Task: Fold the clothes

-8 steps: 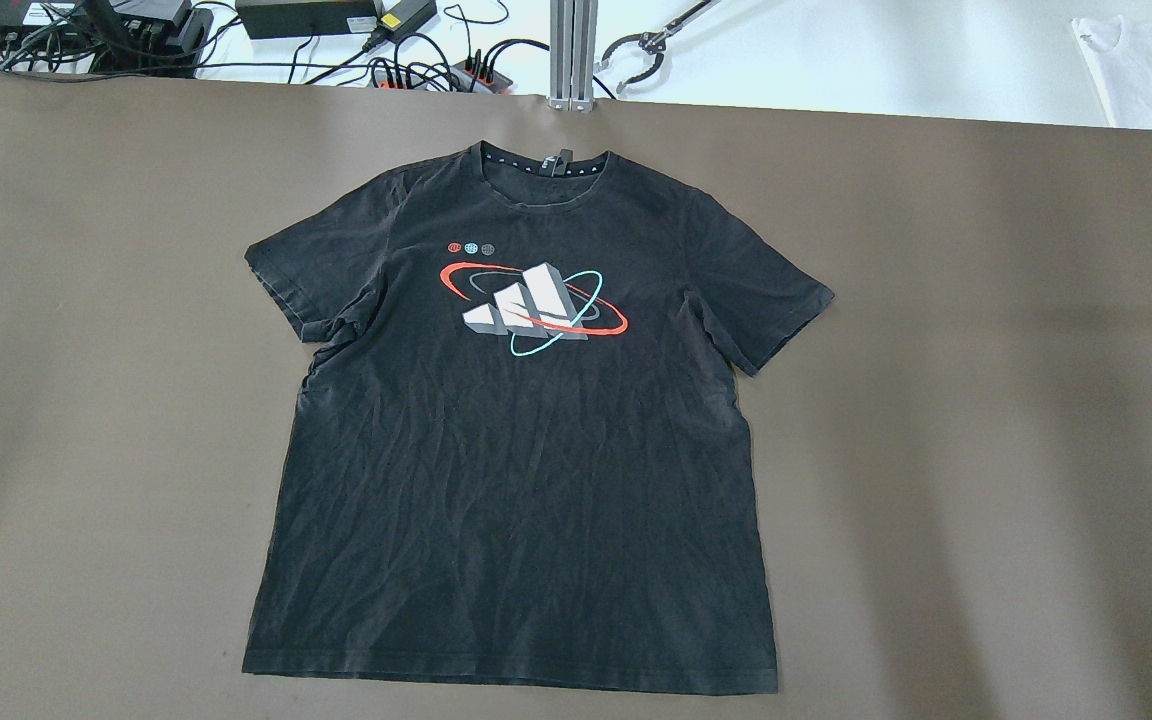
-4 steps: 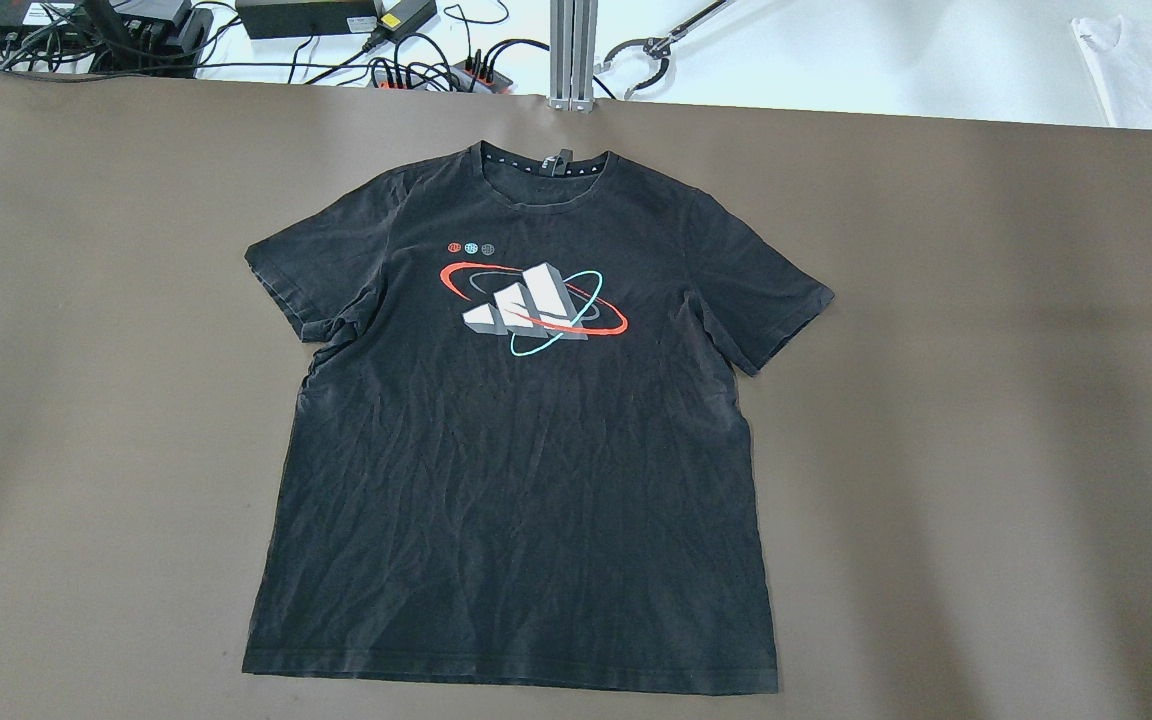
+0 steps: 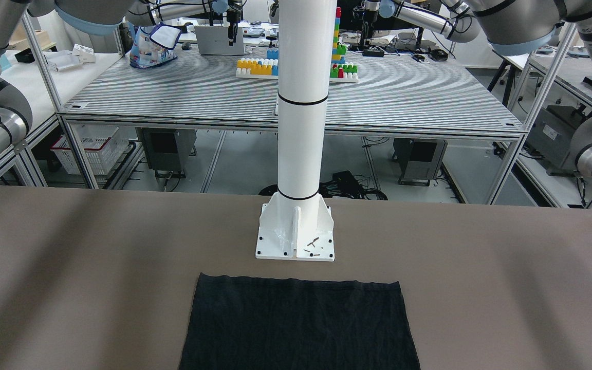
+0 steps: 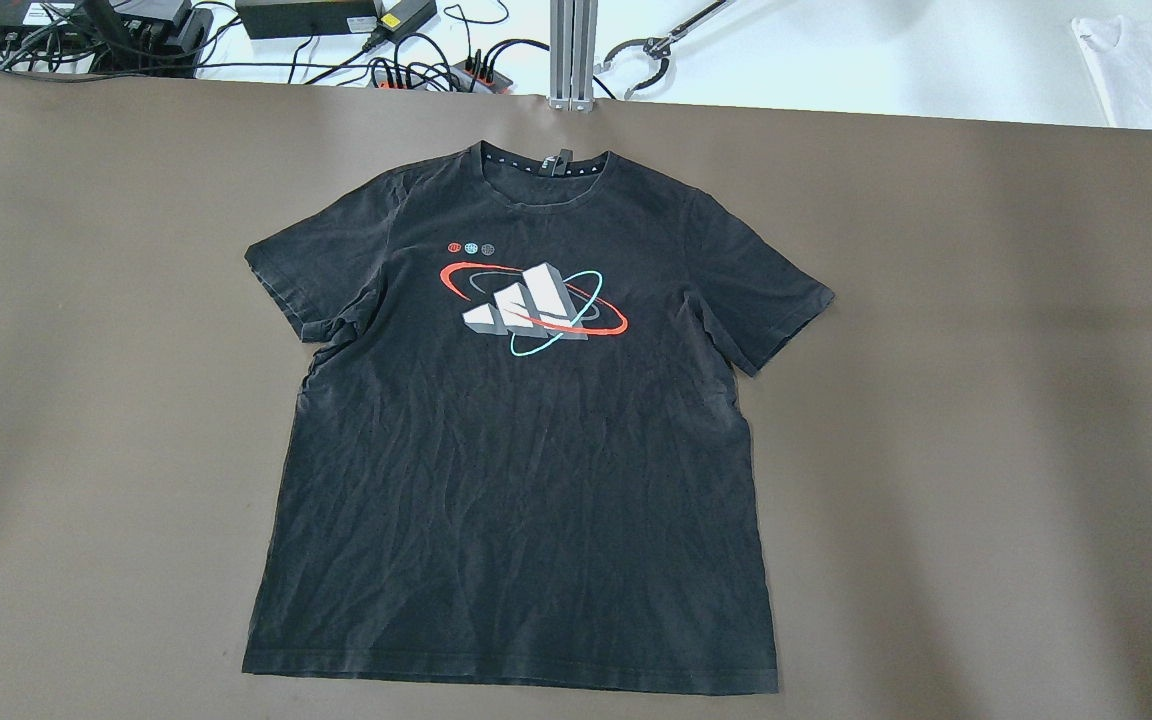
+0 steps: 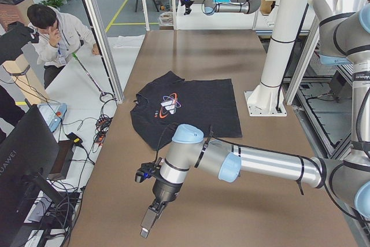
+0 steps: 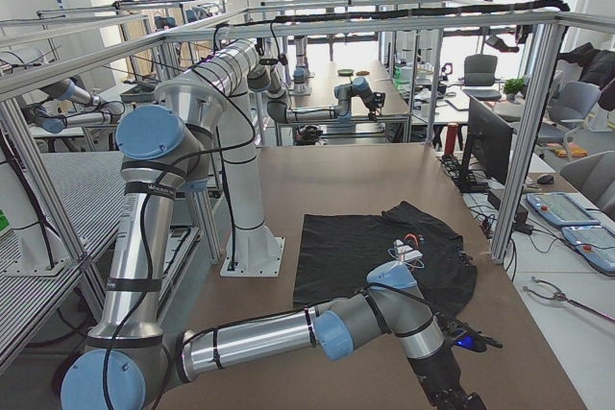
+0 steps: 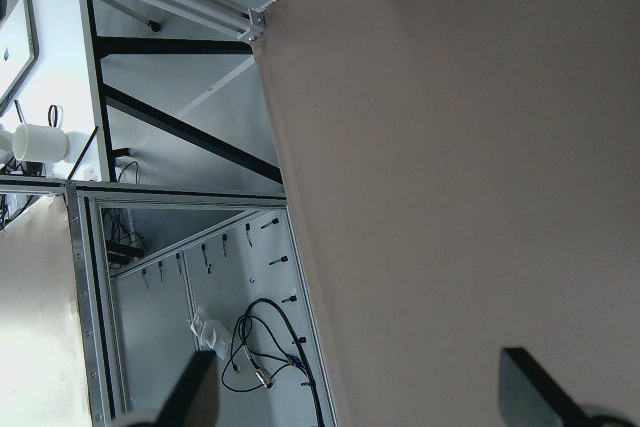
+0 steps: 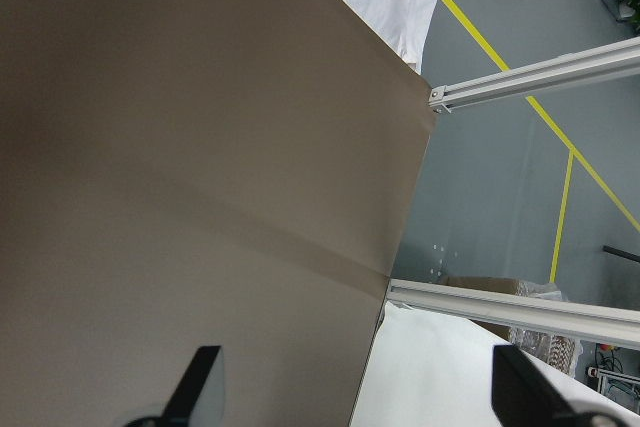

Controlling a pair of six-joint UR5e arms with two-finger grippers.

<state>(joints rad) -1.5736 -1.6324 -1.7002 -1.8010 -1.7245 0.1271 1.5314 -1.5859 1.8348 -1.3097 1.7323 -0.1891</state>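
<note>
Table (image 4: pixel 986 400): brown and matte, and it carries everything.
Clothes (image 4: pixel 516 480): one black T-shirt lies flat and print-up mid-table. Its hem (image 4: pixel 506 680) is toward the robot's edge, just short of the white pillar's base plate (image 3: pixel 295 231). Its collar (image 4: pixel 546 165) is near the far edge.
Handling: I'd judge it light, thin and limp. It shows fine creases, so it should sag and drag when lifted rather than keep its shape. It isn't fragile, though a pinch may catch both layers.
Where to hold: likely the sleeves (image 4: pixel 301 275) or shoulder seams, or the two hem corners, with one arm on each side.
Left gripper (image 7: pixel 360 399): jaws spread wide and empty, over bare table near the left end, well apart from the shirt.
Right gripper (image 8: pixel 360 387): jaws also wide and empty, by the right end's edge, well apart too.
</note>
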